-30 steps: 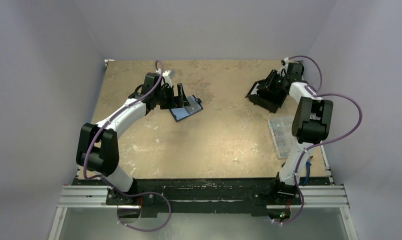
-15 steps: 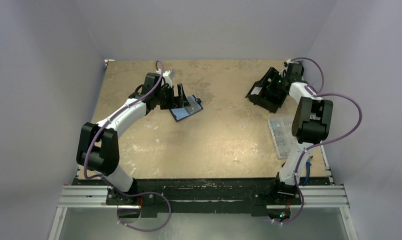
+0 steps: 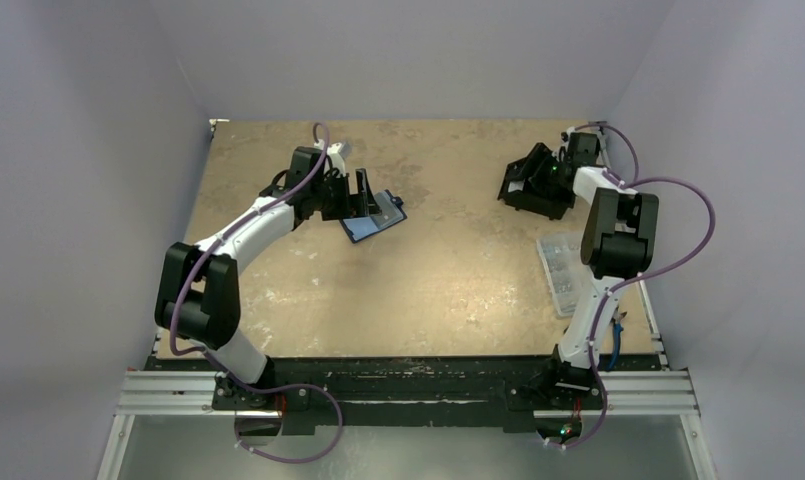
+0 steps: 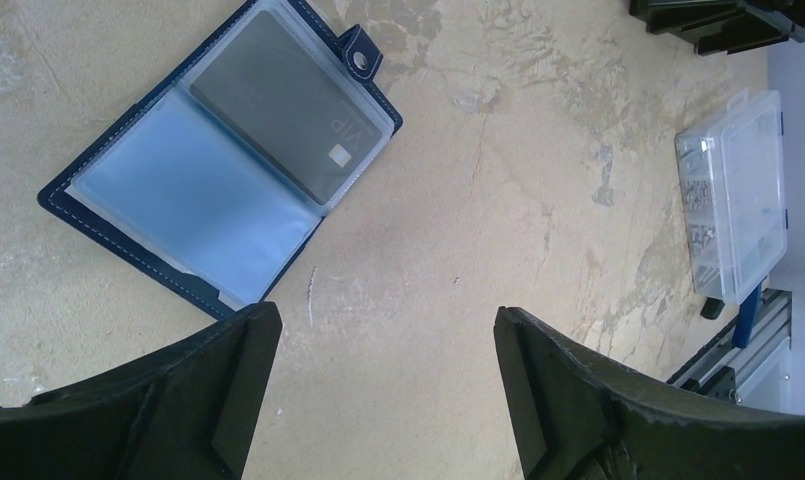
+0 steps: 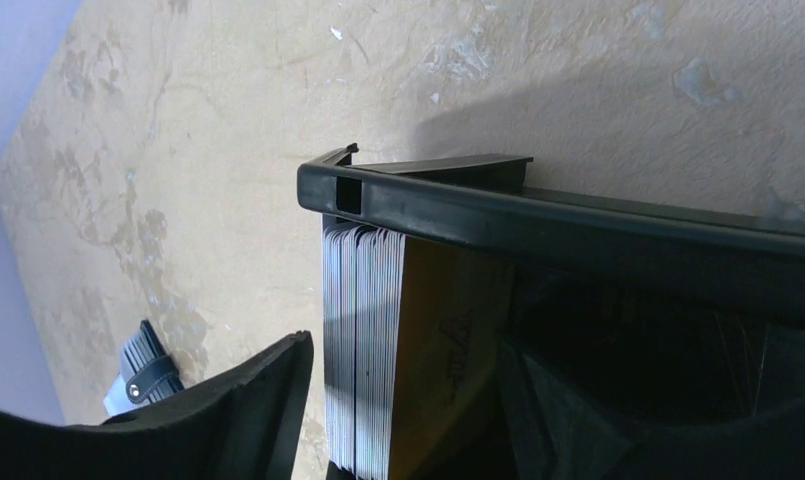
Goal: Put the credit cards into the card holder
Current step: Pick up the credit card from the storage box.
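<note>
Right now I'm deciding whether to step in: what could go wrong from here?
The right pincer is open at a tightly packed card stack in the black box; it may pinch several at once. The card holder lies open and unheld, left pincer open nearby; it could slide as a card goes in.

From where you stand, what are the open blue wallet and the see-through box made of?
The open navy-blue folding card holder looks like leather or imitation leather, pale stitching along its edge, glossy clear plastic sleeves inside. The clear rectangular compartment box seems hard translucent plastic: its contents show through.
</note>
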Motion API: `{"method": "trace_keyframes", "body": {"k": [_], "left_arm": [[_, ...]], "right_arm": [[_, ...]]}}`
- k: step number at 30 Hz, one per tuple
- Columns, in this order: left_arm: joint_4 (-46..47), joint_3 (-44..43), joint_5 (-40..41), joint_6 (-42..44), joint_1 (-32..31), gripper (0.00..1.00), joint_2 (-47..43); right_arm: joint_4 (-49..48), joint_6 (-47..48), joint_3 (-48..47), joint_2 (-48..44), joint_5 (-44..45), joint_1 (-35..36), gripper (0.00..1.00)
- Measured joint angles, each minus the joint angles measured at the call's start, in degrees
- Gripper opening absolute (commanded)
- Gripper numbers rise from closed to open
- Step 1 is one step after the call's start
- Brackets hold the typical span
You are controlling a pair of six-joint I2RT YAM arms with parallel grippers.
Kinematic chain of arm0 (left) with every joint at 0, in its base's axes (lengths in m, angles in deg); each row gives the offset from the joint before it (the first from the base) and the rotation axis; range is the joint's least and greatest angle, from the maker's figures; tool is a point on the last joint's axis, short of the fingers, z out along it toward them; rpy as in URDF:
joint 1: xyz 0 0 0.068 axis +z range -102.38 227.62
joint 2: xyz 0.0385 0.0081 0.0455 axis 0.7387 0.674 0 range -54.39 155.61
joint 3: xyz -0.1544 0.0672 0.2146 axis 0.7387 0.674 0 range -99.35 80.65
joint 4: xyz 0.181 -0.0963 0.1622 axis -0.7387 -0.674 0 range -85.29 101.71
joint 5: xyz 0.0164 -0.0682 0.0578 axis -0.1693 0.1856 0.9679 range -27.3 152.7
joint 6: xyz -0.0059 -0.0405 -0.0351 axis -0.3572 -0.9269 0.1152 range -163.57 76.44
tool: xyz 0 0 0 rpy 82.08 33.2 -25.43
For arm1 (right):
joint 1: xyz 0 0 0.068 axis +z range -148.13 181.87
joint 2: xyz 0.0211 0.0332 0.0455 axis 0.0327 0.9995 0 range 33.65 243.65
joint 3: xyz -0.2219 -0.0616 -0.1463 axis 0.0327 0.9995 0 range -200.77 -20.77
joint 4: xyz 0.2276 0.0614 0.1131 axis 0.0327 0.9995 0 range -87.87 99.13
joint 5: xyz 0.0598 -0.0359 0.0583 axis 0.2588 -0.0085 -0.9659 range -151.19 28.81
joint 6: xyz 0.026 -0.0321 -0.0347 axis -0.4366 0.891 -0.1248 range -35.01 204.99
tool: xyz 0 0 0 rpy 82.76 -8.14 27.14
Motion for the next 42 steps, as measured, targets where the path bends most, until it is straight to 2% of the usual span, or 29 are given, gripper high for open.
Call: {"method": "trace_keyframes", "body": {"k": [5,16,21,25,28,31,35,40,42], "left_arm": [[0.09,0.0,-0.02,0.02,0.0,0.85,0.26],[0.09,0.02,-0.02,0.0,0.0,0.85,0.79],[0.11,0.02,-0.02,0.0,0.0,0.85,0.81],[0.11,0.02,-0.04,0.02,0.0,0.85,0.81],[0.09,0.02,-0.04,0.02,0.0,0.85,0.81],[0.09,0.02,-0.07,0.02,0.0,0.85,0.81],[0.11,0.02,-0.17,0.0,0.0,0.85,0.85],[0.11,0.02,-0.46,0.02,0.0,0.85,1.14],[0.11,0.02,-0.5,0.02,0.0,0.85,1.31]], "right_arm": [[-0.44,-0.07,0.02,0.0,-1.55,-0.02,0.64],[-1.84,-0.15,1.42,-1.49,-3.63,-0.09,0.69],[-2.34,-0.17,1.49,-1.49,-4.24,-0.11,0.62],[-2.64,-0.26,1.57,-1.51,-4.31,-0.15,0.63],[-2.8,-0.37,1.68,-1.51,-4.44,-0.17,0.69],[-3.3,-0.46,2.19,-1.68,-4.94,-0.2,0.7],[-3.5,-0.44,2.36,-1.7,-5.75,-0.24,0.64],[-3.87,-0.57,2.36,-1.7,-5.99,-0.59,0.48],[-3.89,-0.66,2.36,-1.7,-6.01,-0.68,0.45]]}}
